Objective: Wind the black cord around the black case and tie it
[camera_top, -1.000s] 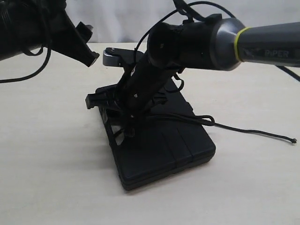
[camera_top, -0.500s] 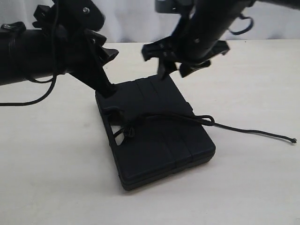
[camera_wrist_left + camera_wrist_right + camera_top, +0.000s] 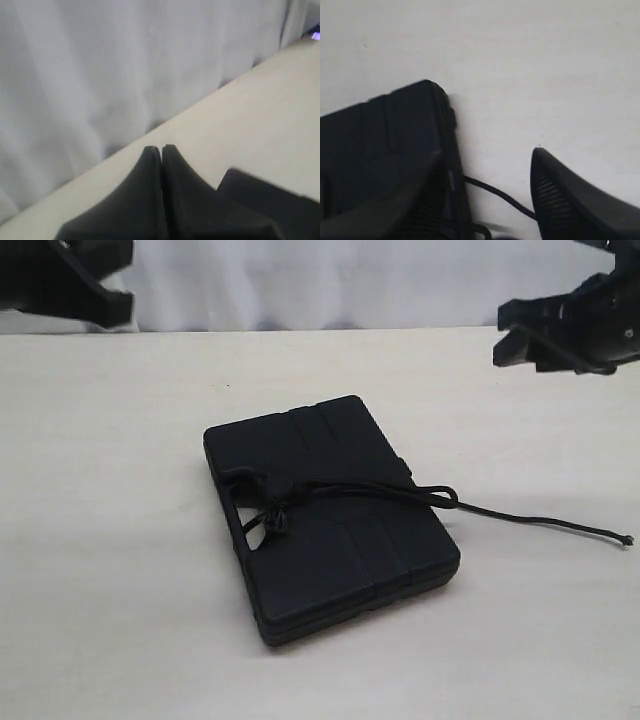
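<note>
case (image 3: 340, 540) lies flat on the surface (image 3: 120, 570), cord (image 3: 500, 517) knotted at its handle slot (image 3: 243, 502), tail trailing loose. left wrist view: left claw (image 3: 161, 152) clenched, empty. right wrist view: right claw (image 3: 487, 165) released above the cord; a snag could undo the knot.

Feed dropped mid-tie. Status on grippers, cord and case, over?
Left gripper shut, right gripper open, both empty, raised clear. Black cord across black case, knot at handle slot, tail on table. Nothing in the way.
</note>
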Motion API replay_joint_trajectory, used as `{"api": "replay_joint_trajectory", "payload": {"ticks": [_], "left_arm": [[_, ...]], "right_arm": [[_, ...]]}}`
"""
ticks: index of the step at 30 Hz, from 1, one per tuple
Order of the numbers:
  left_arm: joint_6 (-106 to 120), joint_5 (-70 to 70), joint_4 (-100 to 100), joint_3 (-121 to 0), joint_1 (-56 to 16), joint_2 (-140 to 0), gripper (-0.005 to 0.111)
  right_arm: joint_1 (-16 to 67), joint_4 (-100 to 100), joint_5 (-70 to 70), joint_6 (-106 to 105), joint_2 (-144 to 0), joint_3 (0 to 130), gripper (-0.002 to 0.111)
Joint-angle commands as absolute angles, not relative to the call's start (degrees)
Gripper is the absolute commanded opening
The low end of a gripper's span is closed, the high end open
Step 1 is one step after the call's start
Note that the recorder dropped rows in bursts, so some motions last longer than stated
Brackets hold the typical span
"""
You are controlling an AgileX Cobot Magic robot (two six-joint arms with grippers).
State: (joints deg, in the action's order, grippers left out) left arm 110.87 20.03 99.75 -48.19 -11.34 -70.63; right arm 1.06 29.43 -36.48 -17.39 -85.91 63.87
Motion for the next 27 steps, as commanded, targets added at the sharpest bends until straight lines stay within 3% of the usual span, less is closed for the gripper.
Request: {"api": "replay_joint_trajectory", "payload": {"ticks": [1,3,5,10,12,15,20,23,27], "left_arm": [[103.2,35.47,99.95,-48.0,0.55,-63.32,0.0],[101.79,35.34,99.95,-46.84,1.31,-59.52,0.0],[100.43,26.52,99.95,-45.93,-1.34,-54.69,0.0],[109.34,-34.48,92.86,-43.45,-14.35,-47.01,0.0],[111.41,-41.92,88.92,-43.28,-17.6,-47.29,0.0],[111.04,-40.09,88.49,-43.28,-20.75,-47.29,0.0],[86.22,-13.39,82.58,-43.28,-21.29,-44.85,0.0],[42.84,-10.23,49.61,-43.4,-21.73,-44.75,0.0],[-6.68,-24.59,2.36,-37.06,-22.69,-42.0,0.0]], "right_arm": [[0.78,34.21,-35.33,-24.37,-79.69,63.56,0.027],[0.78,34.34,-34.16,-24.85,-75.64,61.73,0.015],[0.78,37.55,-30.73,-28.04,-71.5,58.35,0.004],[0.78,45.39,-29.04,-34.23,-65.0,54.47,0.004],[0.78,45.39,-29.78,-34.23,-64.59,54.47,0.004],[0.78,45.84,-30.02,-34.23,-64.48,54.47,0.004],[0.78,46.13,-30.02,-34.23,-64.48,54.47,0.004],[0.78,48.03,-30.19,-35.57,-64.48,54.47,0.004],[0.78,49.24,-30.71,-36.45,-64.48,54.47,0.004]]}}
